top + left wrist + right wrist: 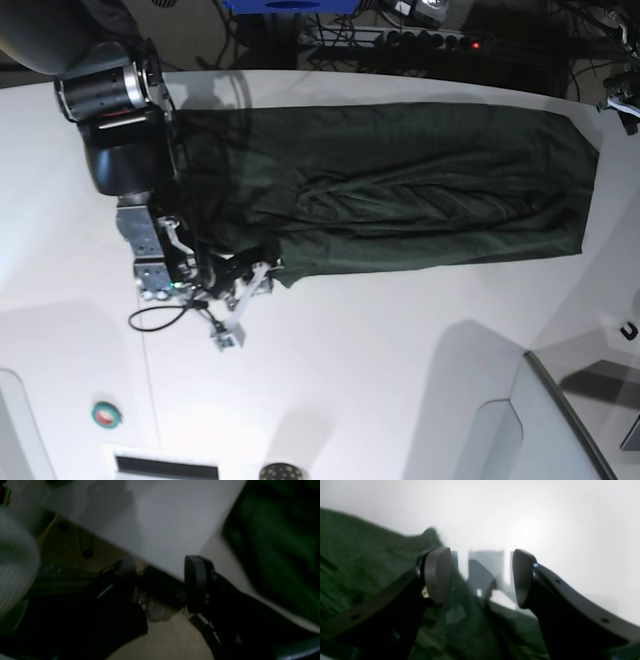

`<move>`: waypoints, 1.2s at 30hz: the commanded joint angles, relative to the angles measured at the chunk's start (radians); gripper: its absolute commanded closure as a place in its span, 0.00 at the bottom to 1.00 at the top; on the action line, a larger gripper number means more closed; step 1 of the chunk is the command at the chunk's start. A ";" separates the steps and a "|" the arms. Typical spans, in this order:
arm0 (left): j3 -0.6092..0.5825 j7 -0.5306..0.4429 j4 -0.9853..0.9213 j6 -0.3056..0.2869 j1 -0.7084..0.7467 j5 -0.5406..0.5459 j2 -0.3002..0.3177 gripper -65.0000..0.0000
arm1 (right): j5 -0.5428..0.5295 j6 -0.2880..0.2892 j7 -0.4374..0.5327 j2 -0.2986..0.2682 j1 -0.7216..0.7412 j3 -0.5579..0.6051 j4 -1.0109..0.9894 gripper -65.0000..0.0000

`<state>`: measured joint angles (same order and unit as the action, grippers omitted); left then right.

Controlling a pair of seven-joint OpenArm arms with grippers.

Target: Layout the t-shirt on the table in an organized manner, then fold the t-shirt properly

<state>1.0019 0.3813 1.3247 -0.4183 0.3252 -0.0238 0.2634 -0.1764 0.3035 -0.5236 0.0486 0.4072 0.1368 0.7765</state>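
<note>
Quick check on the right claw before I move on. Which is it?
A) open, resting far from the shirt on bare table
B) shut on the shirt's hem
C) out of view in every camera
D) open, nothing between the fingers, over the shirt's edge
D: in the right wrist view the right claw stands open with an empty gap, the t-shirt lying beneath and beside it on the table.

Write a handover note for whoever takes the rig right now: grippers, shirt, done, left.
Right gripper: open, empty, low over the near-left edge of the dark green knit t-shirt.
Left gripper: open, empty, near the white table's edge, beside the shirt, not touching it.
Shirt: lying lengthwise across the far half of the table as a long band, long sides apparently folded in, wrinkled along the middle.
Done: laid out, seemingly narrowed.
Left: the crosswise folds, then smoothing.
</note>
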 commanded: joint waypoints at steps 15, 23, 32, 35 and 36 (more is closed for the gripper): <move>0.007 -0.017 0.016 0.012 0.015 0.002 0.023 0.54 | -0.007 0.001 0.148 0.047 0.083 -0.001 -0.183 0.67; 0.007 -0.017 0.014 0.012 0.015 0.000 0.023 0.54 | -0.008 0.001 0.136 0.049 0.078 -0.003 -0.173 0.98; 0.004 -0.015 0.014 0.012 0.007 0.000 0.023 0.54 | -0.008 0.003 0.006 0.047 -0.061 -0.001 0.149 0.98; 0.002 -0.015 0.014 0.012 0.005 0.000 0.023 0.54 | -0.008 0.003 -0.036 0.047 -0.104 -0.001 0.237 0.98; 0.002 -0.015 0.014 0.012 0.005 0.000 0.023 0.54 | -0.008 0.003 -0.048 0.047 -0.118 -0.001 0.260 0.98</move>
<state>0.9997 0.3847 1.3247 -0.4152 0.3298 -0.0280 0.2657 -0.1753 0.3035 -0.5858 0.0914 0.2653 0.1368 1.0187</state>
